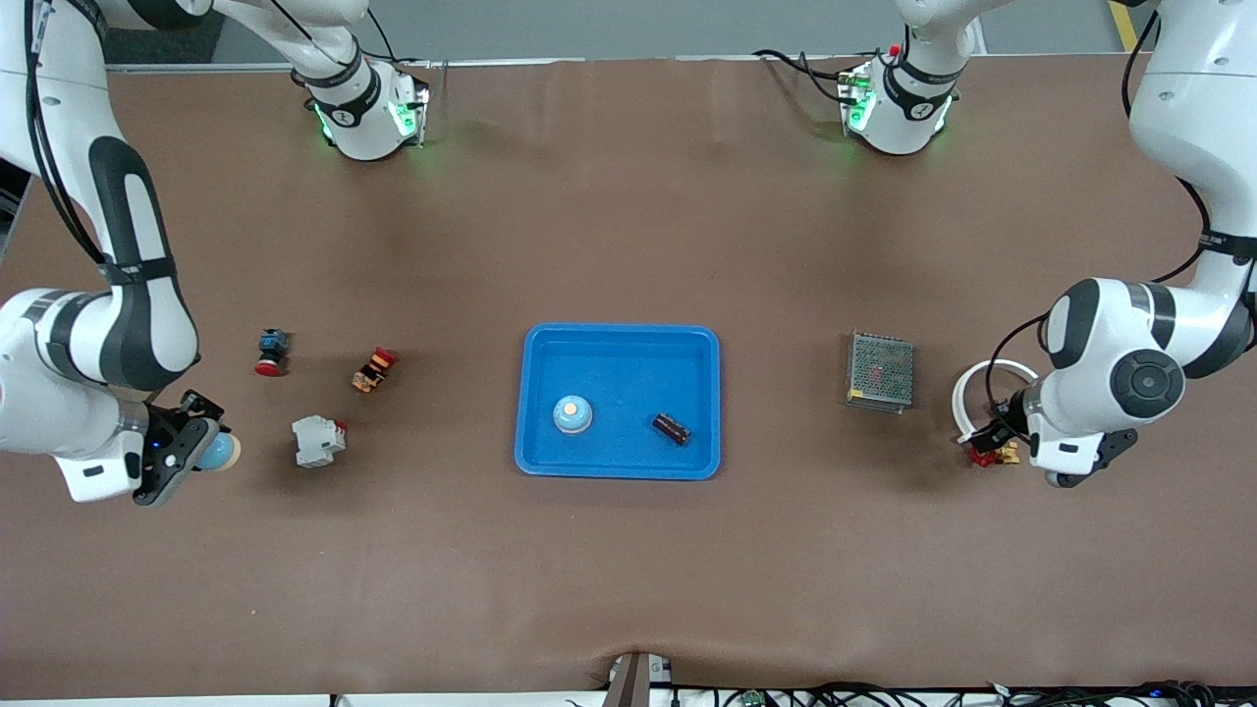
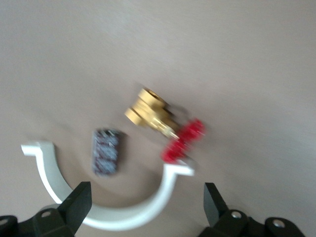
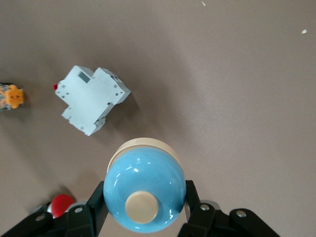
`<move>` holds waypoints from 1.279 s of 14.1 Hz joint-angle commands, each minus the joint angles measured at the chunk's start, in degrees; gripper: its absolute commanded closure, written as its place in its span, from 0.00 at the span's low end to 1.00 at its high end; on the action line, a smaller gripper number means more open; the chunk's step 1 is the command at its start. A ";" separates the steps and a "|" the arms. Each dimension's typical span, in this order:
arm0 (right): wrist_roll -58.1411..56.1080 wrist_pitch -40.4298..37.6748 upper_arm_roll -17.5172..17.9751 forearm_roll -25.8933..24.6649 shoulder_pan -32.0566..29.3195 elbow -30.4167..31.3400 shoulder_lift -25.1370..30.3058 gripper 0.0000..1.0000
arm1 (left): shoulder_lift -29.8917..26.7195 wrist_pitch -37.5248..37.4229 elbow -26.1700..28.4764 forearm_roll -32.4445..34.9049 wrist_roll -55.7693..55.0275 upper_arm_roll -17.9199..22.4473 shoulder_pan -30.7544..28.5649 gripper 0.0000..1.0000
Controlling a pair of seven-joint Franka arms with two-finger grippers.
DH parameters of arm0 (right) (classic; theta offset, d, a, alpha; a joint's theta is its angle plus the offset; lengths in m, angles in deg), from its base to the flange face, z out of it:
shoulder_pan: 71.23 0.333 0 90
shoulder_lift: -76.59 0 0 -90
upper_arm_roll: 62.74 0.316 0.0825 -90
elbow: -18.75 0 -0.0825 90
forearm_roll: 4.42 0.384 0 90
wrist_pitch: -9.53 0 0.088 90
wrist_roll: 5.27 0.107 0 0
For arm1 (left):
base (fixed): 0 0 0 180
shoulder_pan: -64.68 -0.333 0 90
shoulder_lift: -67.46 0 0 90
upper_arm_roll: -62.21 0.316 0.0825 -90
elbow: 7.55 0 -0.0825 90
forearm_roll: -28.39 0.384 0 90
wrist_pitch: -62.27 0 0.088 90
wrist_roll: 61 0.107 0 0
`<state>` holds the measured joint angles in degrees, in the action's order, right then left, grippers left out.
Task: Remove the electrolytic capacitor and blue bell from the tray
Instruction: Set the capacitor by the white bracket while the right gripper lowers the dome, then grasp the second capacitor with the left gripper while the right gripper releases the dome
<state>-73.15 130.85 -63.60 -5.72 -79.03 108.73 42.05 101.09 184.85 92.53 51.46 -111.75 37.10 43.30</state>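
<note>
Over bare brown table, the right gripper clamps a glossy blue bell, while the left gripper stands wide open above a dark ribbed block inside a white half-ring.

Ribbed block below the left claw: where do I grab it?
Grip the block across its middle, coming straight down: it lies inside the white ring, with the brass valve close alongside. The open left claw suits its narrow width.
</note>
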 commanded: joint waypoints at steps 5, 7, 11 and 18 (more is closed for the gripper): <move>-4.01 6.38 0.77 0.16 -2.32 -0.33 -6.24 0.57 | 1.60 -4.19 -6.56 -4.33 -19.02 -4.08 8.35 0.00; -4.01 9.71 0.69 0.16 -2.32 1.07 -6.77 0.57 | 2.83 -4.19 -8.75 -5.66 -24.03 -4.08 11.69 0.00; -4.01 12.89 0.77 0.16 -2.66 2.40 -8.17 0.57 | 7.05 -4.11 -13.94 -5.84 -35.89 -4.08 19.25 0.00; -3.93 13.24 0.77 0.24 -2.84 2.31 -8.44 0.43 | 13.82 1.32 -22.82 -6.98 -46.10 -3.72 29.37 0.16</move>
<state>-76.15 143.76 -63.70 -5.69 -80.70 111.16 33.66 112.14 184.32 73.43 45.40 -155.91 32.99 70.24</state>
